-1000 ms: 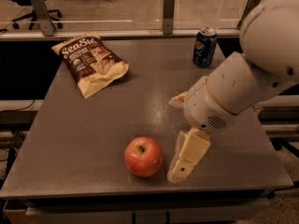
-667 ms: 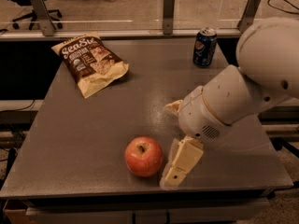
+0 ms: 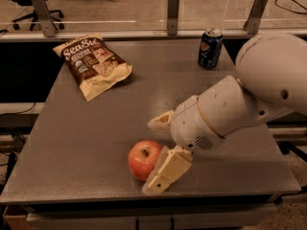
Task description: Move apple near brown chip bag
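The red apple (image 3: 141,158) sits on the grey table (image 3: 86,143) near its front edge. My gripper (image 3: 153,156) is open and comes at the apple from the right. One finger (image 3: 159,121) lies just behind the apple. The other finger (image 3: 168,172) lies in front of it and covers its right side, so the apple's right part stands between the fingers. The brown chip bag (image 3: 93,63) lies flat at the table's back left, far from the apple. The white arm (image 3: 249,95) stretches in from the right.
A blue soda can (image 3: 210,48) stands upright at the back right of the table. Metal posts (image 3: 173,11) and a rail run behind the far edge. The table's front edge is just below the apple.
The gripper has moved left towards the apple, and its fingers now reach around the apple's right side. The apple, bag and can have not moved.
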You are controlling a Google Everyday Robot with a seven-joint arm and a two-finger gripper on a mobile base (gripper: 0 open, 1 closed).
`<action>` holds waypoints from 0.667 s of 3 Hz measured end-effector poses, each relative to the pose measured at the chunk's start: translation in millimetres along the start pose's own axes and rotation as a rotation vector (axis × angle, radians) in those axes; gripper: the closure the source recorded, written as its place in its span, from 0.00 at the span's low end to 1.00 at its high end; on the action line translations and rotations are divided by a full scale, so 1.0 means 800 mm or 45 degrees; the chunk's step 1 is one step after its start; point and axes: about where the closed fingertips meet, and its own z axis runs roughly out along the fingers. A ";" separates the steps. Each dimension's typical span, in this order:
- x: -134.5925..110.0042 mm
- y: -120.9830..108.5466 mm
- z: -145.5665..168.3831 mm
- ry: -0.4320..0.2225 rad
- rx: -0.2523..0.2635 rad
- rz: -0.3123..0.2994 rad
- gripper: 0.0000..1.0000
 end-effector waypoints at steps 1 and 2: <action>-0.012 0.015 0.015 -0.057 -0.057 0.002 0.41; -0.013 0.023 0.024 -0.080 -0.087 0.017 0.64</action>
